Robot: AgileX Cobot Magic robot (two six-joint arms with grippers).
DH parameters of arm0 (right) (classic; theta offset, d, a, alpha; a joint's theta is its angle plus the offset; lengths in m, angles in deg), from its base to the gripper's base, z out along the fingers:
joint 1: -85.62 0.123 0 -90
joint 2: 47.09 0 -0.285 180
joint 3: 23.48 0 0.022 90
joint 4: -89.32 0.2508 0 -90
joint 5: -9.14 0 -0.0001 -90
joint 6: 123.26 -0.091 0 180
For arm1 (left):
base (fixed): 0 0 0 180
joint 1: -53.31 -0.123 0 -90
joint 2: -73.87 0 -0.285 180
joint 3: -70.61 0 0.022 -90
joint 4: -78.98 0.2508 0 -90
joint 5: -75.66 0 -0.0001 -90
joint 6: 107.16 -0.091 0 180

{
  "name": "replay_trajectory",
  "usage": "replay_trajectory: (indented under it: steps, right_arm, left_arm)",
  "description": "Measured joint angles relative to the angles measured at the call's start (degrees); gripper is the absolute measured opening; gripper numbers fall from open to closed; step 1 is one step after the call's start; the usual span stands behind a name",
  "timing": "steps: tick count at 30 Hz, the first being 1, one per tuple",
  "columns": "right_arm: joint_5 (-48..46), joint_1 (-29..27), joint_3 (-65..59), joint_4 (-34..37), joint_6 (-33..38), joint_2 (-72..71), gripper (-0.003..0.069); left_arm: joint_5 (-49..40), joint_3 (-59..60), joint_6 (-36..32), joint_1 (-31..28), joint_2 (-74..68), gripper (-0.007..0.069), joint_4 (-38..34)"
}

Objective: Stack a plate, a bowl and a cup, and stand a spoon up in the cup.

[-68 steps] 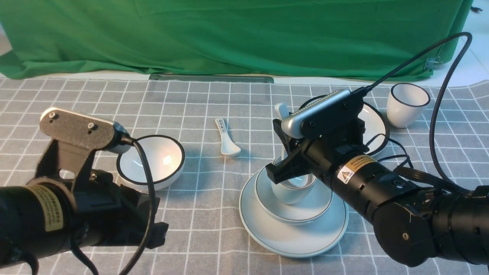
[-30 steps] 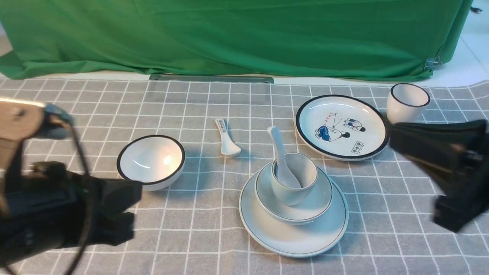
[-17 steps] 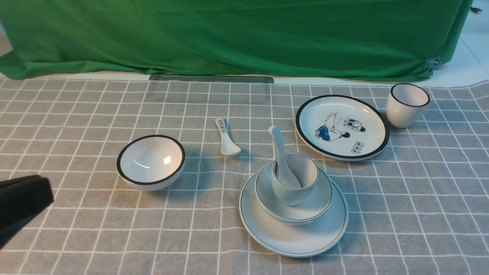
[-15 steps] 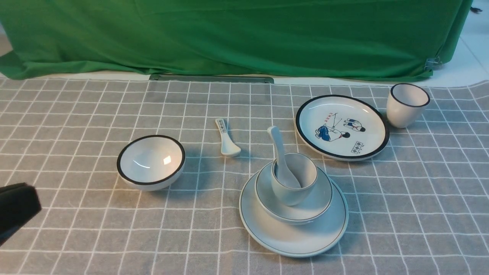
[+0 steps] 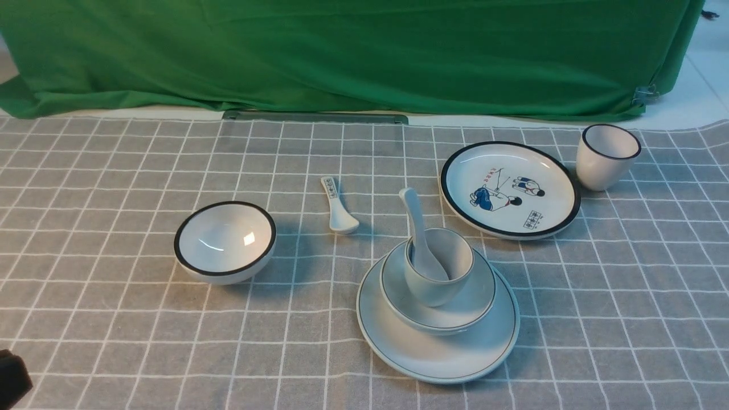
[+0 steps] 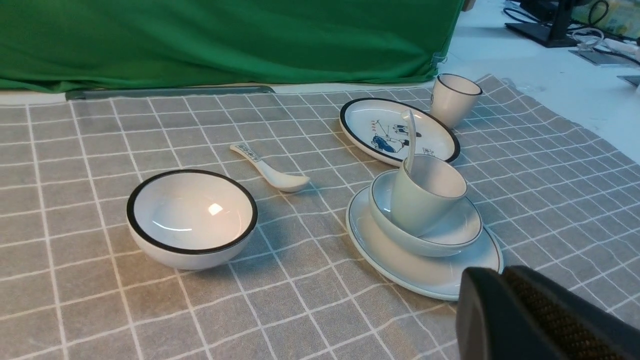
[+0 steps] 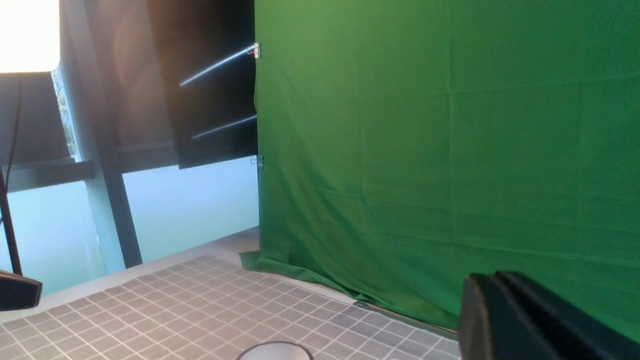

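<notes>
A grey woven cloth with a white grid [image 5: 114,171] covers the counter [image 5: 709,85], whose bare white top shows past the cloth's edge at two o'clock. A green fabric backdrop [image 5: 364,51] hangs in soft folds along the far side, from ten to two o'clock. A flat grey metal strip [image 5: 315,117] lies at its foot at twelve o'clock. A small metal binder clip [image 5: 645,94] pinches its hem at two o'clock.

In the right wrist view, beside the backdrop's clipped edge, stands a pale blue frosted window [image 7: 190,200] with a dark upright post [image 7: 120,220]. Above it is a dark panel [image 7: 210,80], and a bright white glare [image 7: 27,35] fills one corner. The left wrist view shows a black stand with cables [image 6: 555,30] on the white surface.
</notes>
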Motion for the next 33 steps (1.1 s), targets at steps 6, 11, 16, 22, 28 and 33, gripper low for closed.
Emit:
replay_trajectory:
  steps: [6,11,16,22,28,33]
  right_arm:
    - [-0.5,0.0,0.0,0.0,-0.1,0.0,0.0052]
    - [-0.7,0.0,0.0,0.0,-0.1,0.0,0.0064]
    - [-0.7,0.0,0.0,0.0,-0.1,0.0,0.0075]
    - [-0.7,0.0,0.0,0.0,-0.1,0.0,0.0087]
    - [-0.7,0.0,0.0,0.0,-0.1,0.0,0.009]
    - [-0.7,0.0,0.0,0.0,-0.1,0.0,0.0093]
  left_arm:
    - [0.2,0.3,-0.1,0.0,0.0,0.001,0.2]
    - [0.4,0.3,-0.3,0.0,0.0,0.001,0.4]
    - [0.4,0.3,-0.5,0.0,0.0,0.001,0.4]
    - [0.4,0.3,-0.6,0.0,0.0,0.001,0.4]
    - [0.4,0.3,-0.6,0.0,0.0,0.001,0.4]
    - [0.4,0.3,-1.2,0.0,0.0,0.001,0.4]
